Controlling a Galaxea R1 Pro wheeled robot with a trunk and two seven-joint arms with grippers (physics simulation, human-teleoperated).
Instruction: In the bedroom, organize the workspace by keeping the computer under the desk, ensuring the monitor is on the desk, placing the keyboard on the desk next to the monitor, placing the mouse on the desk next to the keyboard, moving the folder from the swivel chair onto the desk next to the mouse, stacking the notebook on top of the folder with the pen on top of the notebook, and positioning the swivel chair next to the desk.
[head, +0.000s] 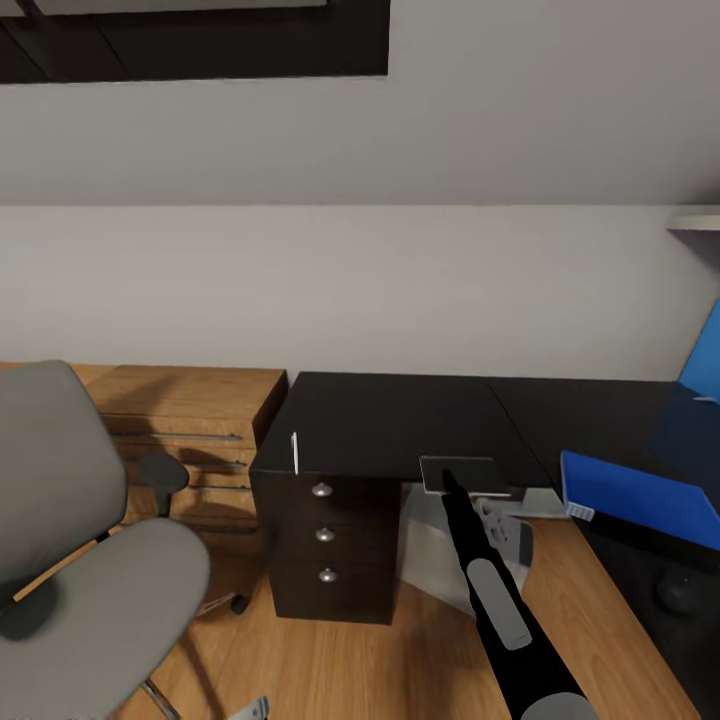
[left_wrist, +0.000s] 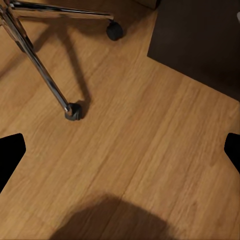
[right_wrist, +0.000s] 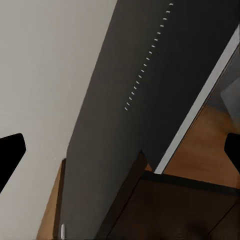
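Observation:
The grey swivel chair (head: 90, 560) stands at the left, its chrome base (left_wrist: 42, 70) showing in the left wrist view. My left gripper (left_wrist: 120, 150) hangs open over the wooden floor. The dark grey notebook (head: 458, 472) sits at the front edge of the black desk (head: 380, 420), at the tip of my right gripper (head: 450, 484), whose fingertips (right_wrist: 11, 152) are wide apart and open. The blue folder (head: 630, 495) lies on the desk's right wing. The light grey computer (head: 425, 545) stands under the desk. A thin white stick (head: 294, 452), perhaps the pen, lies on the desk. The keyboard is out of view.
A low wooden chest of drawers (head: 190, 420) stands against the wall behind the chair. The desk's drawer unit (head: 325, 540) has round silver knobs. The monitor's blue screen shows at the far right. A small dark rounded thing (head: 680, 592), maybe the mouse, lies on the right wing.

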